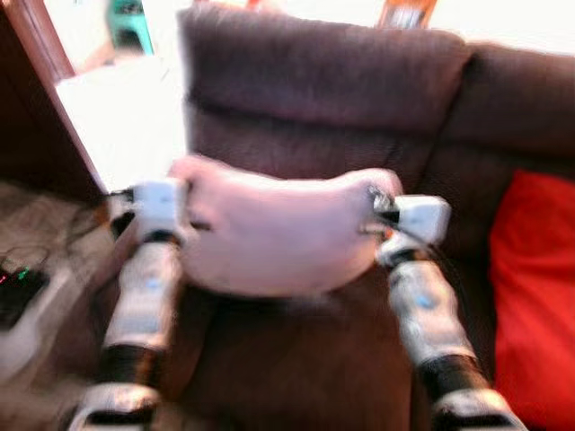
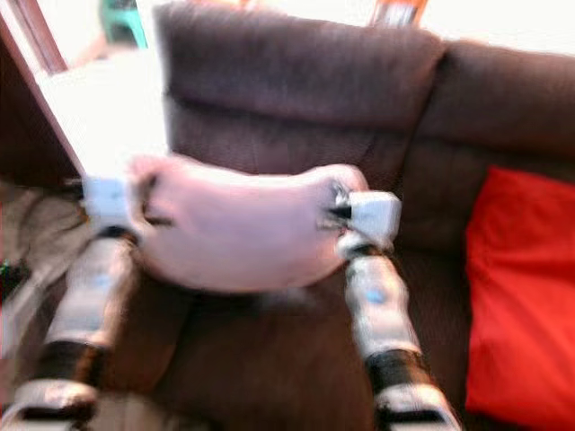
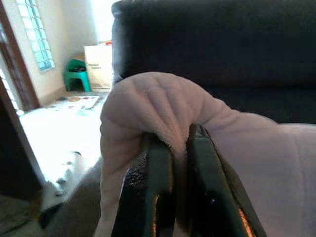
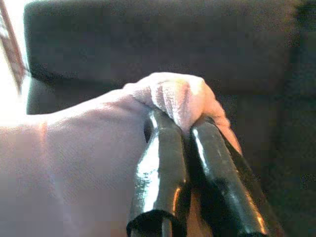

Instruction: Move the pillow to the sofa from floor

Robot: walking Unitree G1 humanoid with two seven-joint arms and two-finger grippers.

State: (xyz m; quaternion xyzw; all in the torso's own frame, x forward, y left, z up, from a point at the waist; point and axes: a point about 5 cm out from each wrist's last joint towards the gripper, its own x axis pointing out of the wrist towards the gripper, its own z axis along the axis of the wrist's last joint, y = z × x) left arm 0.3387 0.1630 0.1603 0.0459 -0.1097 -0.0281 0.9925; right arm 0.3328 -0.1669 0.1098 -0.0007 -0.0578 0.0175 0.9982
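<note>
A pale pink pillow (image 1: 274,233) hangs in the air in front of the dark brown sofa (image 1: 341,99), above its seat. My left gripper (image 1: 190,208) is shut on the pillow's left corner, and my right gripper (image 1: 370,208) is shut on its right corner. In the left wrist view the black fingers (image 3: 148,192) pinch a fold of pink fabric (image 3: 163,108). The right wrist view has the fingers (image 4: 163,173) clamped on the other bunched corner (image 4: 173,96). The head views are blurred.
A red cushion (image 1: 535,296) lies on the sofa seat at the right. Left of the sofa is bright floor (image 1: 117,117), with a dark wooden frame (image 1: 49,54) and a green stool (image 3: 76,79) further back. Cables and a dark device (image 1: 18,292) lie low on the left.
</note>
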